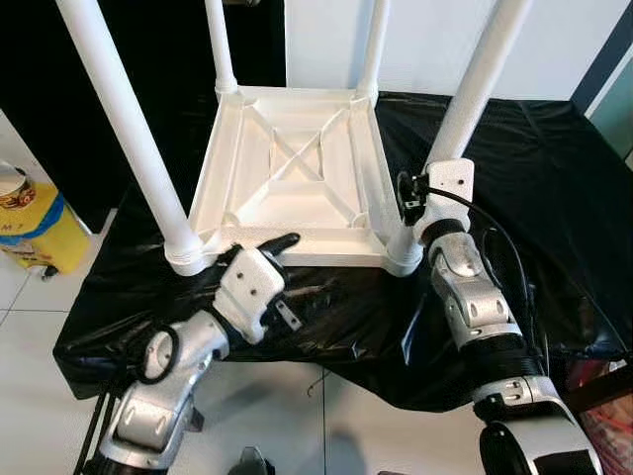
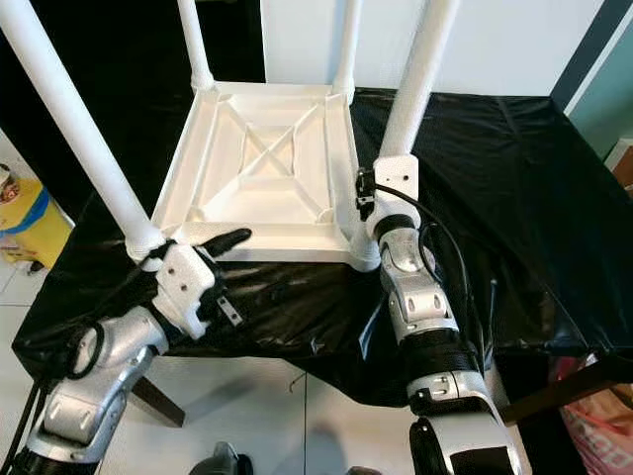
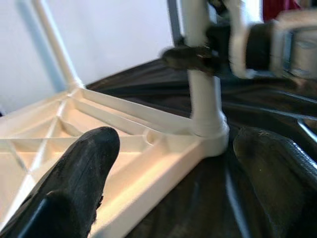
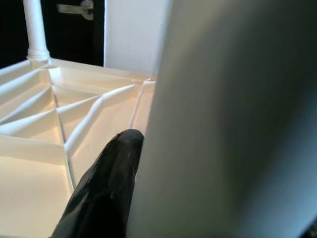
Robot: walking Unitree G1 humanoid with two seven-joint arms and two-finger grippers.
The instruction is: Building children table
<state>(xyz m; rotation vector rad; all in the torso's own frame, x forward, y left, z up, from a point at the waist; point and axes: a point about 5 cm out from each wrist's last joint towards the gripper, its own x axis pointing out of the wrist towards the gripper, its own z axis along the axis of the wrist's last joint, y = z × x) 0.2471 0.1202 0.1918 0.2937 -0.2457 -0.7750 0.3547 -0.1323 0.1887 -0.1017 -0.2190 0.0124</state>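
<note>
Black cloth (image 1: 554,178) covers work table. White table top (image 1: 287,173) lies upside down on cloth, four legs pointing up. Near right leg (image 1: 480,84) stands tall, leaning slightly out. Right gripper (image 1: 407,193) wraps low around this leg, fingers closed on it, one finger (image 4: 106,188) pressed on inner side. Left gripper (image 1: 259,247) sits at near edge, by near left leg (image 1: 129,139), fingers spread open, one fingertip (image 3: 86,163) over rim. Right arm nearer to leg being fitted.
</note>
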